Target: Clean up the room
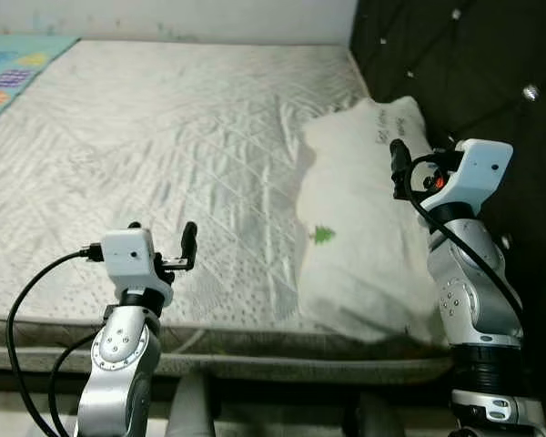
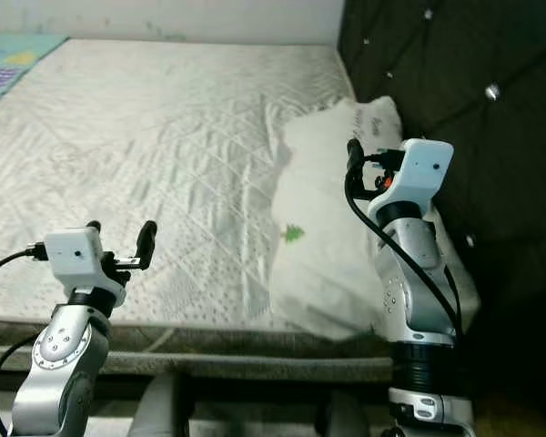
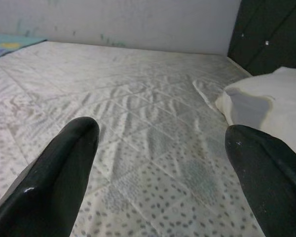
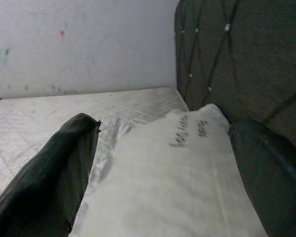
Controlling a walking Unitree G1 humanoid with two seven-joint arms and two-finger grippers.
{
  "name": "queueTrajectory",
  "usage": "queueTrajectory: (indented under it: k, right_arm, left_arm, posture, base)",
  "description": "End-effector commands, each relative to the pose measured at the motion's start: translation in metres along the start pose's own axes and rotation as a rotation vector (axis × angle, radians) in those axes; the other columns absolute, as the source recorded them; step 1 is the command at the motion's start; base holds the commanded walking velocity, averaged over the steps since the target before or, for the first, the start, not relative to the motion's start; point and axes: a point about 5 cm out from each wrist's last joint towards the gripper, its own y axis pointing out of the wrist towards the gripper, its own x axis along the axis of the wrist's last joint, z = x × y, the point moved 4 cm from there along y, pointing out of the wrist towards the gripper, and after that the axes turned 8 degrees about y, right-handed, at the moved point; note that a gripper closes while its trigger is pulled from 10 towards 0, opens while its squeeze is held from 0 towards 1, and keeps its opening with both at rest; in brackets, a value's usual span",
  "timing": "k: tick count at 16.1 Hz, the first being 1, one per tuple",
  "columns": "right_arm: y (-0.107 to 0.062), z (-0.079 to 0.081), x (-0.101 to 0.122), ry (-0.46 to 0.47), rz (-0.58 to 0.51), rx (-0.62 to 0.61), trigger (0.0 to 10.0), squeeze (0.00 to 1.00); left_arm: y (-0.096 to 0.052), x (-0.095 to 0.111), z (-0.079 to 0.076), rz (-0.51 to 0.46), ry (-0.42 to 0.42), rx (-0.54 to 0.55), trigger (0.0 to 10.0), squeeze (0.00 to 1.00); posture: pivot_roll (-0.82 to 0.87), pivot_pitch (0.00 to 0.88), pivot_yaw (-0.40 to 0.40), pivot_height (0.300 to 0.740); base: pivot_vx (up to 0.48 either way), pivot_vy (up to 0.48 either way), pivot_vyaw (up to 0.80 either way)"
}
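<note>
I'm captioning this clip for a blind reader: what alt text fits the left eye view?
A white pillow lies on a quilted mattress against a dark tufted headboard. The right gripper hovers open over the pillow, and the left gripper is raised open above the mattress's near edge.

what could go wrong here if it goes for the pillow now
The right end effector hangs open above the pillow, close to the dark tufted headboard; reaching further could knock the arm against it. The pillow lies at the mattress edge, so a push rather than a grip might slide it off. The left end effector is open over bare mattress and may snag the sheet.
</note>
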Motion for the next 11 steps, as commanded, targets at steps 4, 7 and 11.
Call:
queueTrajectory:
  k: [4, 7, 11]
  right_arm:
    - [0.000, -0.006, 0.001, -0.010, 0.000, -0.032, 10.0, 0.00]
    - [-0.001, -0.012, -0.004, -0.011, 0.016, -0.060, 10.0, 0.00]
    - [-0.002, -0.014, -0.001, -0.060, -0.003, -0.057, 10.0, 0.00]
  left_arm:
    - [0.000, -0.001, 0.001, 0.002, 0.004, -0.007, 10.0, 0.00]
    - [0.001, -0.001, 0.002, -0.002, 0.009, 0.000, 10.0, 0.00]
    - [0.000, -0.001, 0.001, 0.000, 0.005, -0.007, 10.0, 0.00]
  posture:
    - [0.01, 0.000, 0.018, 0.695]
    - [0.01, 0.000, 0.018, 0.703]
    - [0.00, 0.000, 0.019, 0.703]
  base:
    - [0.000, 0.000, 0.00]
    - [0.000, 0.000, 0.00]
    - [0.000, 0.000, 0.00]
